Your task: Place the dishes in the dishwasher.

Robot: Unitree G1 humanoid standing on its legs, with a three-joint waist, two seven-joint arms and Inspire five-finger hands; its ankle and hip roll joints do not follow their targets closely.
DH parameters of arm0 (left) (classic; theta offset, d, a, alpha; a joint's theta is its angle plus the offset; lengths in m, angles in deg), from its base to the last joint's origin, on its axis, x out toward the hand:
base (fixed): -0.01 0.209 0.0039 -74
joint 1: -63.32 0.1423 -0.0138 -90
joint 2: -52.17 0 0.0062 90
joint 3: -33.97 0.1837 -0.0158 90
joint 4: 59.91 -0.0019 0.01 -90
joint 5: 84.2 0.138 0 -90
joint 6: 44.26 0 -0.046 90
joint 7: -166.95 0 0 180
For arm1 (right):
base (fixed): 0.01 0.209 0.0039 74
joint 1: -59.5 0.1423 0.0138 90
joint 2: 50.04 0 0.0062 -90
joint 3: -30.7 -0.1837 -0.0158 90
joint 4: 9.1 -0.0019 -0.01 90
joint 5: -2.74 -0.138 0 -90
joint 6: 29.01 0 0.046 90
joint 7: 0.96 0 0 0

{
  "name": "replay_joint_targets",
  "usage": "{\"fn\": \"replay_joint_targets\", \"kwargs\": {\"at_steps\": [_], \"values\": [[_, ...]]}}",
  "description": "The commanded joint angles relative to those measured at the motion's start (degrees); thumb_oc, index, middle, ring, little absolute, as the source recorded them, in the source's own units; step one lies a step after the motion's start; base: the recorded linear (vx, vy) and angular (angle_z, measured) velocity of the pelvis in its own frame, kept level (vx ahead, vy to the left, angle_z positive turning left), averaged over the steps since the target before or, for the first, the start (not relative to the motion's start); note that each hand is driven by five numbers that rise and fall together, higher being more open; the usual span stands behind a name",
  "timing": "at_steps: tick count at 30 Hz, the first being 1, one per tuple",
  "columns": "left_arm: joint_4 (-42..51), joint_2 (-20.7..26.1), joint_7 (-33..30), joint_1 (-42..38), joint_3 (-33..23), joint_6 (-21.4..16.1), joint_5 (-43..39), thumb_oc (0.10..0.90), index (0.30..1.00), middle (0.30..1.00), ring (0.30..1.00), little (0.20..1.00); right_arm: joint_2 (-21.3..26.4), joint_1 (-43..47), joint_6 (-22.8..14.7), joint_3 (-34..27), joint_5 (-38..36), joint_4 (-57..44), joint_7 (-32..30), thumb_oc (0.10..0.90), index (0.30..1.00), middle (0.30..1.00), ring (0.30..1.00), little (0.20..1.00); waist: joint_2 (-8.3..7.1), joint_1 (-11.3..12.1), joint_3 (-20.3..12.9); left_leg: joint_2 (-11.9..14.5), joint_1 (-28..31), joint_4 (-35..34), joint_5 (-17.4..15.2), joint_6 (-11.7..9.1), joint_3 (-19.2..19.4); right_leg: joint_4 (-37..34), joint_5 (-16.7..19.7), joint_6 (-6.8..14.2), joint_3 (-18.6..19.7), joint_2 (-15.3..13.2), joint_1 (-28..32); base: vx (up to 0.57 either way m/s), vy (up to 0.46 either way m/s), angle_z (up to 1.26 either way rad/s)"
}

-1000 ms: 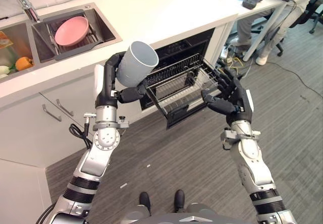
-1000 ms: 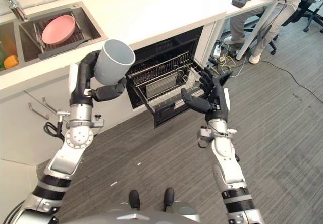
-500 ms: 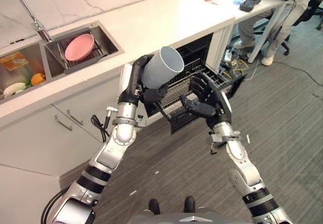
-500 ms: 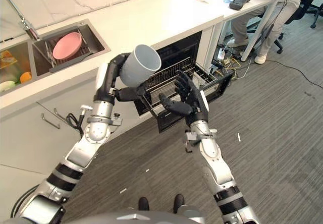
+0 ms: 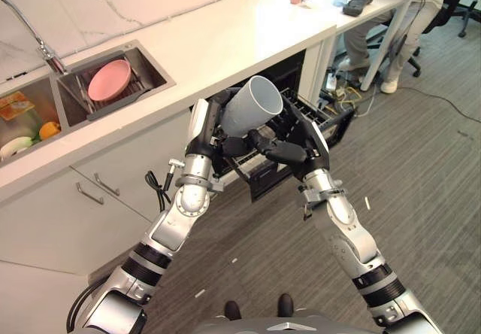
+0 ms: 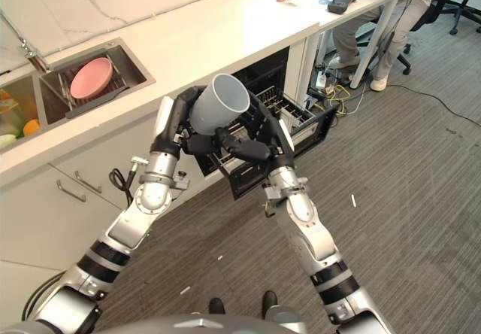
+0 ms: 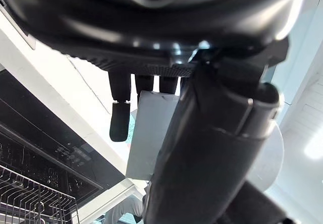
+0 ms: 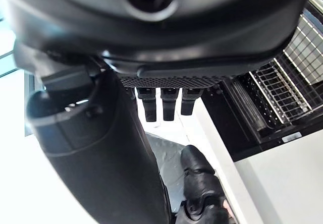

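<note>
At the upper left of the head views we see the sink (image 5: 154,67) sunk into the white surface (image 5: 225,37), with a pink bowl (image 5: 109,80) resting on a rack inside it, well apart from both hands.

Toward the middle, our left hand (image 5: 213,127) has its fingers and thumb curled round the lower part of a grey cup (image 5: 252,107), holding it in the air in front of the open dishwasher (image 5: 297,74). The cup's long axis is tilted, its open mouth pointing up and to the right of the frame, its base down in the palm.

Just right of it, our right hand (image 5: 285,150) sits directly under and beside the cup, fingers loosely spread and relaxed, thumb reaching toward the left hand's thumb; it grips nothing that we can make out, and we cannot tell if it touches the cup.

Behind and below both hands the pulled-out wire rack (image 5: 319,119) lies toward the centre right. We judge the left hand to be about to pass the cup to the right hand, which will carry the move: the cup must travel down and back onto that rack.
</note>
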Motion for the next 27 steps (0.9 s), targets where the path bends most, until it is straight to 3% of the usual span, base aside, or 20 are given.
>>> {"fn": "replay_joint_targets", "kwargs": {"at_steps": [1, 12, 19, 24, 25, 26, 27], "values": [[-1.50, 0.87, -0.93, -10.89, 1.91, -5.56, 3.82, 0.400, 0.300, 0.300, 0.300, 0.300, -3.25, 5.04, -6.79, -1.28, -2.82, -8.47, 2.69, 0.800, 0.900, 0.900, 0.900, 0.900, -2.58, 0.57, -4.28, 2.79, 2.83, 0.30, -5.36, -3.25, 1.69, 1.09, -2.56, 10.22, -1.51, -8.47, 2.40, 0.01, -0.020, -0.05], [-3.11, -1.95, -1.16, -9.21, 6.65, -4.49, 6.85, 0.400, 0.300, 0.300, 0.300, 0.300, -7.20, 5.32, -7.31, 3.19, -5.39, -9.31, 1.16, 0.800, 0.900, 0.900, 0.900, 0.900, -2.34, 1.05, -4.34, 3.36, 3.26, 0.30, -5.18, -3.60, 1.27, 1.12, -3.35, 9.74, -2.35, -7.78, 3.41, 0.00, 0.000, 0.00], [-3.31, -2.49, -0.80, -8.13, 11.42, -4.09, 11.06, 0.400, 0.300, 0.300, 0.300, 0.300, -8.64, 6.21, -7.13, 7.23, -0.75, -8.58, -2.09, 0.800, 0.900, 0.900, 0.900, 0.900, -2.55, 1.79, -4.34, 3.77, 3.13, 0.30, -4.89, -3.83, 0.38, 0.93, -3.88, 9.34, -3.13, -7.32, 4.07, 0.00, -0.019, 0.04], [-6.16, -4.55, -1.92, -8.46, 15.48, -3.31, 12.08, 0.400, 0.300, 0.300, 0.300, 0.300, -11.96, 8.63, -8.12, 10.31, 5.59, -7.02, -8.89, 0.800, 0.900, 0.900, 0.900, 0.900, -2.33, 2.38, -3.98, 3.89, 2.69, 0.30, -4.40, -3.88, -0.68, 0.83, -4.33, 8.85, -3.59, -7.00, 4.18, -0.01, -0.016, 0.08], [-6.38, -4.73, -2.06, -8.52, 15.93, -3.23, 12.18, 0.400, 0.300, 0.300, 0.300, 0.300, -12.46, 9.01, -8.22, 10.77, 5.87, -6.42, -9.65, 0.775, 0.862, 0.862, 0.862, 0.862, -2.29, 2.47, -3.87, 3.86, 2.65, 0.30, -4.34, -3.89, -0.80, 0.82, -4.31, 8.83, -3.68, -6.98, 4.22, -0.01, -0.016, 0.05], [-6.47, -4.82, -2.25, -8.56, 16.25, -3.10, 12.25, 0.400, 0.300, 0.300, 0.300, 0.300, -12.81, 9.54, -8.18, 11.04, 6.39, -6.00, -10.34, 0.505, 0.458, 0.458, 0.458, 0.458, -2.24, 2.55, -3.80, 3.84, 2.63, 0.30, -4.32, -3.89, -0.84, 0.80, -4.33, 8.80, -3.68, -6.97, 4.26, -0.01, -0.003, 0.03], [-6.47, -4.82, -2.25, -8.56, 16.25, -3.10, 12.25, 0.400, 0.300, 0.300, 0.300, 0.300, -12.81, 9.54, -8.18, 11.04, 6.39, -6.00, -10.34, 0.505, 0.458, 0.458, 0.458, 0.458, -2.24, 2.55, -3.80, 3.84, 2.63, 0.30, -4.32, -3.89, -0.84, 0.80, -4.33, 8.80, -3.68, -6.97, 4.26, 0.00, -0.002, 0.05]]}}
